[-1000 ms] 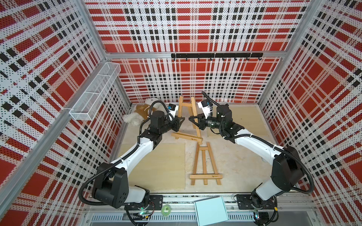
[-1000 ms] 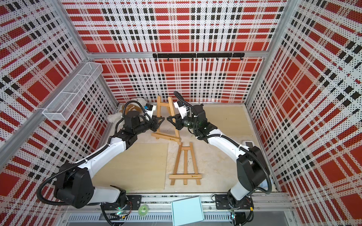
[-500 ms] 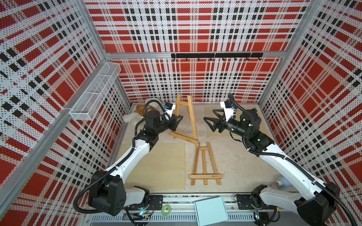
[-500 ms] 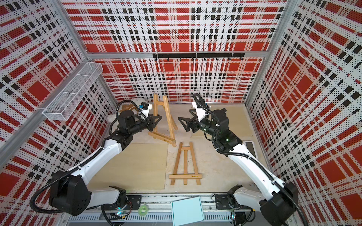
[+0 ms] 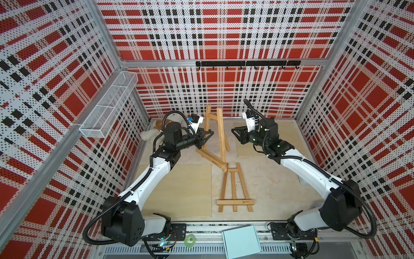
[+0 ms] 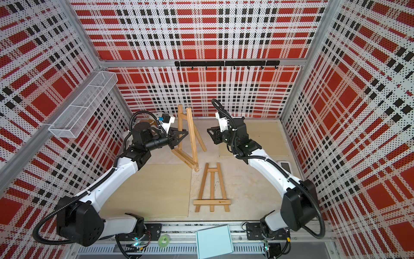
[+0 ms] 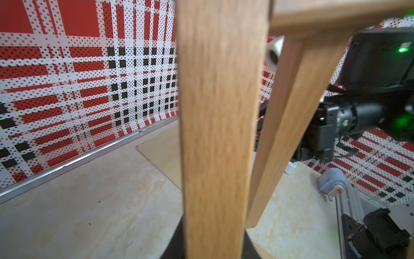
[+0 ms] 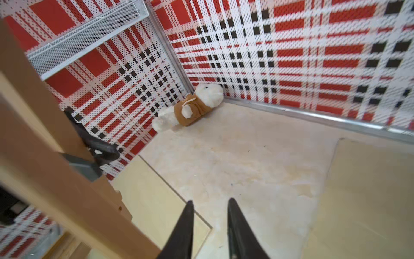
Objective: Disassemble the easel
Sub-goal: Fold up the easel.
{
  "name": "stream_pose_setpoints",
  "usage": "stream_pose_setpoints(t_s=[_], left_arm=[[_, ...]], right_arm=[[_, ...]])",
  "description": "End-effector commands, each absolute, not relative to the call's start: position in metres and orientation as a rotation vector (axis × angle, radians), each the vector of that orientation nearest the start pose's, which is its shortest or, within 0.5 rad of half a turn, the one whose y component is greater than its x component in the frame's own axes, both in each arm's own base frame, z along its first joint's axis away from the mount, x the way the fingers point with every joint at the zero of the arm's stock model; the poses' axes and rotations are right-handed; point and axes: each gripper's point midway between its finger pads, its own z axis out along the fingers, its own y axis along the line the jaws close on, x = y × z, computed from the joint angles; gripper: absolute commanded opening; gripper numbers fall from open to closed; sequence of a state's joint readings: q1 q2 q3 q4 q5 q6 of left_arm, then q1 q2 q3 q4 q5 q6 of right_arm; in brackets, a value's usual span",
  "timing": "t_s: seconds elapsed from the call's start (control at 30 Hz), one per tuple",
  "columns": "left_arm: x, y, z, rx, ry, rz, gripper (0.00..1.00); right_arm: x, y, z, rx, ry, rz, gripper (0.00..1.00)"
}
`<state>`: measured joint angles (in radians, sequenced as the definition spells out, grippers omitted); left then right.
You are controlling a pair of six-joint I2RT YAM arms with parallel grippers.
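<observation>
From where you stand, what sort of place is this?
Probably a robot test cell, not a home or shop. Perforated plaid walls box in a small floor. Two arms are mounted on a front rail. Props like an easel and a plush toy sit inside.

Red-white-black plaid covers the walls (image 5: 224, 33), the table (image 5: 268, 183) is mottled cream, the upright easel (image 5: 221, 139) and flat easel (image 5: 236, 202) are honey-brown, and the plush toy (image 8: 192, 107) at ten o'clock is white with brown.
</observation>
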<state>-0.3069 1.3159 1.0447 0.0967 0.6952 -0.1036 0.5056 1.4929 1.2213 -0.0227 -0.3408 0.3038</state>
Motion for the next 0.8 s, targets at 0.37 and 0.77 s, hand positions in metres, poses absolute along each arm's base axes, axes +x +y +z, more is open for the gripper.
stream_pose_setpoints(t_s=[0.37,0.77], left_arm=[[0.395,-0.225,0.334,0.486,1.663,-0.830,0.02],[0.439,-0.221,0.286,0.371,1.781,-0.827,0.01]], right_arm=[[0.341,0.357,0.321,-0.598,1.681,1.327,0.24],[0.374,0.355,0.293,-0.526,1.665,1.429,0.26]])
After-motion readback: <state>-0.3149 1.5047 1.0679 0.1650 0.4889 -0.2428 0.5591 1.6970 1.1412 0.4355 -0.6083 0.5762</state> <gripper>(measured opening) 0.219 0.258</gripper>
